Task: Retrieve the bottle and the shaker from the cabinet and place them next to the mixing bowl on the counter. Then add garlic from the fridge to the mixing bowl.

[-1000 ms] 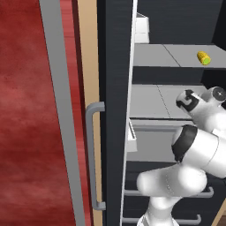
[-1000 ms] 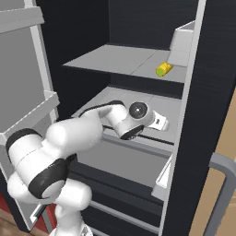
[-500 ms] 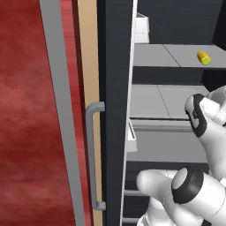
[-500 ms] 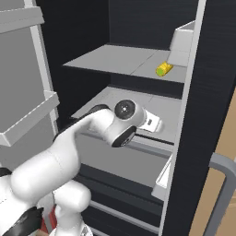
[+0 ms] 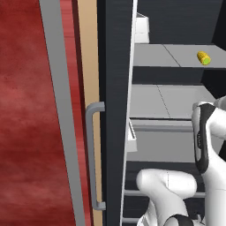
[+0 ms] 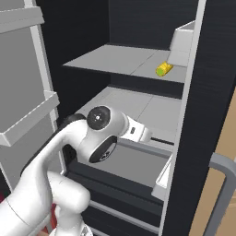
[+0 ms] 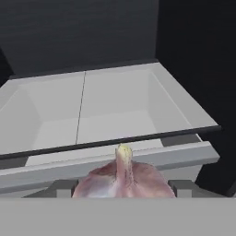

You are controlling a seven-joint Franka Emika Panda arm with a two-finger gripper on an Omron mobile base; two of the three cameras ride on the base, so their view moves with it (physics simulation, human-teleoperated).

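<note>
A pale pink garlic point(image 7: 122, 177) bulb with a yellowish stem tip sits between the fingers of my gripper point(image 7: 122, 188), which is shut on it. Just beyond the garlic lies an open pale grey drawer point(image 7: 115, 110) of the fridge point(image 5: 115, 88), whose dark body stands open with grey shelves point(image 6: 133, 60). My white arm point(image 6: 99, 136) reaches in at the drawer level point(image 6: 138, 161). The bottle, shaker, cabinet, mixing bowl and counter are out of view.
A small yellow-green item point(image 5: 203, 58) point(image 6: 163, 69) lies on the upper shelf beside a white bin point(image 6: 182, 44). The fridge door with its grey shelf point(image 6: 27, 120) stands open on the left. A tan panel with a grey bar handle point(image 5: 90, 154) flanks the fridge.
The arm has drawn back from the fridge shelves toward the base, and the hand has shifted with it. The garlic stays in the grip.
</note>
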